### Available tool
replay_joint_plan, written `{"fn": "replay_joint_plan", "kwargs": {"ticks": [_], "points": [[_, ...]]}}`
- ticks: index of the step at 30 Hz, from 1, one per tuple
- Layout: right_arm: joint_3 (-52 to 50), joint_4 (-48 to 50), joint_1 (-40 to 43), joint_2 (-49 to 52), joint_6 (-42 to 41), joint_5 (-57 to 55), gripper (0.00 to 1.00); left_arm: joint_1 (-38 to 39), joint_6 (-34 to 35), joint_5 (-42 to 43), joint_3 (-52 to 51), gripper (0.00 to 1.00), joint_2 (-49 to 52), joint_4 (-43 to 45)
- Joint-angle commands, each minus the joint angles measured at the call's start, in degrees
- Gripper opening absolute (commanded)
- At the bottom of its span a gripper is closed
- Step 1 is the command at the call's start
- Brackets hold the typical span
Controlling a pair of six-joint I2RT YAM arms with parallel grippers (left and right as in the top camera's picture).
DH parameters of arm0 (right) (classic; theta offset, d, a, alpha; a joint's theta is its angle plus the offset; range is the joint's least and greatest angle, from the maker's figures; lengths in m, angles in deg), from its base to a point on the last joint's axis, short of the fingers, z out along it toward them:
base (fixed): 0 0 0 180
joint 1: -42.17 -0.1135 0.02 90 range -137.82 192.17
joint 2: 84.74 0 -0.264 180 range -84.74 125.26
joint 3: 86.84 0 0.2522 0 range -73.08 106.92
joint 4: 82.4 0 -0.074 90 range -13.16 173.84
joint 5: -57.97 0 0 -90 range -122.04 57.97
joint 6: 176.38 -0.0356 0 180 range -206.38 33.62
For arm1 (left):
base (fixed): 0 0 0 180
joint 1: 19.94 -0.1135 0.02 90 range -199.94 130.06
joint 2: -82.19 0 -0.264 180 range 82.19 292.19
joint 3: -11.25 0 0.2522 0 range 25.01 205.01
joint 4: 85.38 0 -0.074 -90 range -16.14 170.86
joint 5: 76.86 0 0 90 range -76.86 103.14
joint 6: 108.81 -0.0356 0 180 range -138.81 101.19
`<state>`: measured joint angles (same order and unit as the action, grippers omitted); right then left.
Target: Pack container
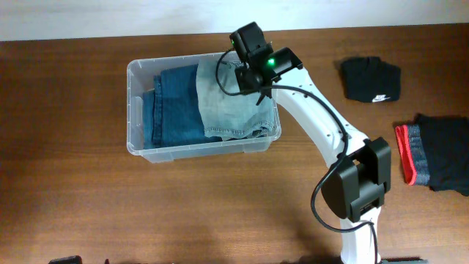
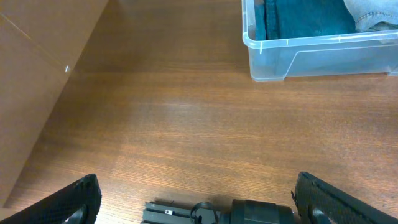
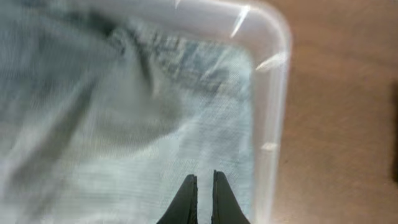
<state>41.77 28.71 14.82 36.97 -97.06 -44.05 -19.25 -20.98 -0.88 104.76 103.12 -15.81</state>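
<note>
One wide brown wooden bench (image 1: 88, 213) fills the overhead view and carries everything else. The container (image 1: 207, 149), a large clear plastic bin with rounded corners, stands upright on it left of centre and towards the far edge. In the left wrist view its near corner shows at the upper right, well apart from that arm's fingers.

The right arm (image 1: 322, 132), white with black joints, reaches from its base at the near right of the bench to the container's far right corner. A green light shows on its wrist.

Inside the container lie two folded pieces of denim. The dark blue jeans (image 1: 174, 106) take the left half. The pale, washed jeans (image 1: 233, 110) take the right half, and their left edge overlaps the dark pair.

Outside the bin, on the right of the bench, lies a dark garment with a red band (image 1: 440, 154). Farther back lies a smaller black garment with a white logo (image 1: 370, 79). Both are well apart from the container.

The right gripper (image 3: 203, 177) is clenched, its two dark fingertips almost touching. It points down at the pale denim just inside the bin's rounded corner. Whether the tips touch the cloth cannot be told.

The left gripper (image 2: 196, 180) is released, with its fingers (image 2: 74, 199) spread wide over bare wood.
</note>
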Motion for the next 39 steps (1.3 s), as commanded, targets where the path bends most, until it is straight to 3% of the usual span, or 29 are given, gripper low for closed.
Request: {"fn": "replay_joint_plan", "kwargs": {"ticks": [1,12,24,35,39], "points": [[-0.8,-1.6,0.1,1.2,-0.8,5.2,0.04,0.3,0.0,-1.0,-0.1,0.99,-0.1,0.0],[-2.4,-13.0,0.1,1.5,-4.7,7.4,0.04,0.3,0.0,-1.0,-0.1,1.0,-0.1,0.0],[-13.3,-6.6,0.0,1.5,-6.2,9.0,0.04,0.3,0.0,-1.0,-0.1,1.0,-0.1,0.0],[1.0,-5.1,0.1,-2.1,-5.7,8.4,0.04,0.3,0.0,-1.0,-0.1,0.99,-0.1,0.0],[5.0,1.6,0.1,-2.1,-5.7,8.4,0.06,0.3,0.0,-1.0,-0.1,0.99,-0.1,0.0]]}}
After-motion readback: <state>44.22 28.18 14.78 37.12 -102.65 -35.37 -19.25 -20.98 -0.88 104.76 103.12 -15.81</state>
